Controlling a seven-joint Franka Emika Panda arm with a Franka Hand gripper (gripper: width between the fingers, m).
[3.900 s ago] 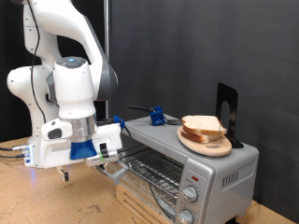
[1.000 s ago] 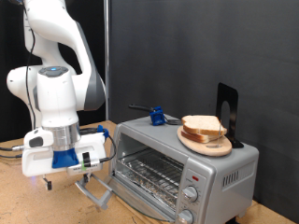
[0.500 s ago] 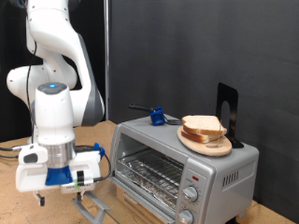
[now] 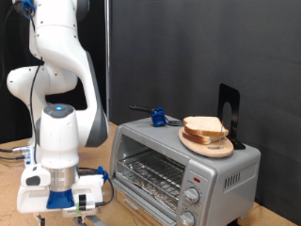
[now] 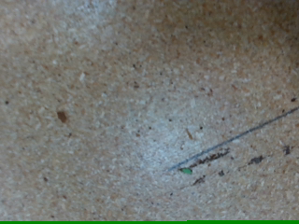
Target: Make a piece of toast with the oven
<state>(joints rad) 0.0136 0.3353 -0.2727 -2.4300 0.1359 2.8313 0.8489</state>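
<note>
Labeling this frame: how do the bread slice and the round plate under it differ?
Colour: the piece of toast has a pale cream face with a tan crust; the wooden plate is an even warm brown.
Shape: the slice is roughly square, the plate round.
Position: the slice lies on top, the plate under it on the oven roof.
Shared: both are flat, far from the gripper low at the exterior view's left.
</note>
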